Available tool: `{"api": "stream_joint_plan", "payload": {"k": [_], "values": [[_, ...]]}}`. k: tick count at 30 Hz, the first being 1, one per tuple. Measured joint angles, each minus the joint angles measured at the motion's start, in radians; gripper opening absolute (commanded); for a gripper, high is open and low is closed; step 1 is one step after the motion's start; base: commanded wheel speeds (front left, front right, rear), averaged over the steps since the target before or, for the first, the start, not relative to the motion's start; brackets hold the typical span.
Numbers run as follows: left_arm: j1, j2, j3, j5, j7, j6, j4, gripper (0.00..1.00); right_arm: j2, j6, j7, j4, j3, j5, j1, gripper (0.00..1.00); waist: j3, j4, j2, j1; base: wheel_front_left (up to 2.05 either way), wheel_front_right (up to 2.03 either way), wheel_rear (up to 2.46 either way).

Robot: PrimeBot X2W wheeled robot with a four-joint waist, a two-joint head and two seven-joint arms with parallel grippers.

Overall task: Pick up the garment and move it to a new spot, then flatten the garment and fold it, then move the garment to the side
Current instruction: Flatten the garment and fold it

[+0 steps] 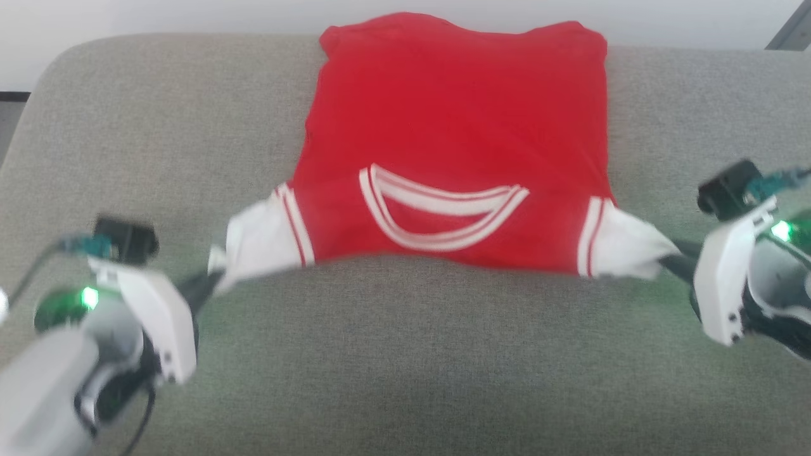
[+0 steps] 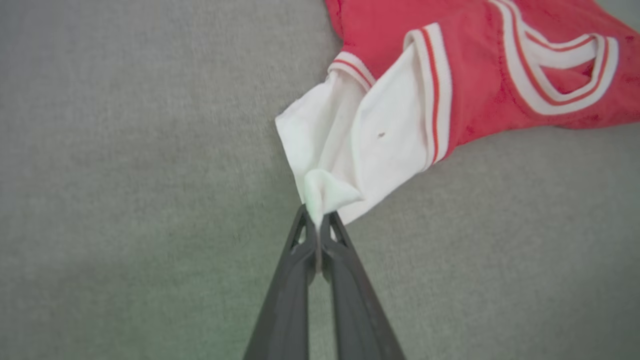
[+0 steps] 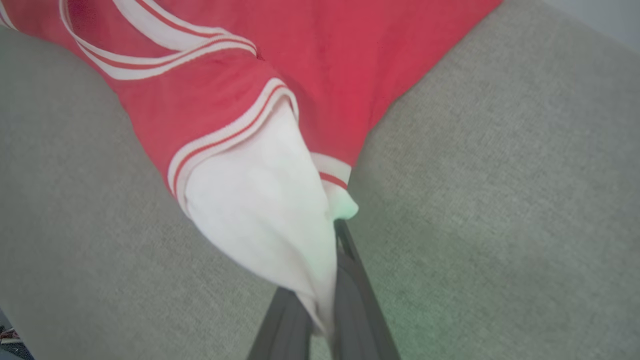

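Head view: red jersey (image 1: 456,145) spread across grey cushion (image 1: 127,126), plain red side up, striped collar (image 1: 443,215) nearest the robot. Left gripper (image 1: 212,278) and right gripper (image 1: 665,261) at opposite white sleeves. Left wrist view: jaws pinched tight on the bunched tip of one sleeve (image 2: 350,140). Right wrist view: jaws closed on the other sleeve (image 3: 260,215), cloth draped over the dark fingers (image 3: 357,295).

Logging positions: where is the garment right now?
In the head view the garment lies centred on the grey cushion, stretched between the left gripper and right gripper.
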State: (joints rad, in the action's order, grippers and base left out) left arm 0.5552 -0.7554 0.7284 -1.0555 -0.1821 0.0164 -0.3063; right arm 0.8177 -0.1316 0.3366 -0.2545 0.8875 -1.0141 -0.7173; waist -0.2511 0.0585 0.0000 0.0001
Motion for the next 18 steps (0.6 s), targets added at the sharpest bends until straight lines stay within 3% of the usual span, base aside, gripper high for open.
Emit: {"api": "stream_joint_plan", "payload": {"k": [11, 18], "values": [[-0.306, -0.120, 0.028, -0.074, -0.042, -0.167, 0.257, 0.00, 0.113, 0.000, 0.080, 0.114, 0.074, -0.081, 0.142, 0.00, 0.037, -0.001, 0.0000, 0.0000, 0.00, 0.00, 0.00], [-0.413, -0.125, 0.044, -0.108, -0.031, -0.233, 0.332, 0.00, 0.142, 0.000, 0.115, 0.148, 0.095, -0.147, 0.222, 0.00, 0.055, 0.005, 0.0000, -0.0001, 0.00, 0.00, 0.00]]}}
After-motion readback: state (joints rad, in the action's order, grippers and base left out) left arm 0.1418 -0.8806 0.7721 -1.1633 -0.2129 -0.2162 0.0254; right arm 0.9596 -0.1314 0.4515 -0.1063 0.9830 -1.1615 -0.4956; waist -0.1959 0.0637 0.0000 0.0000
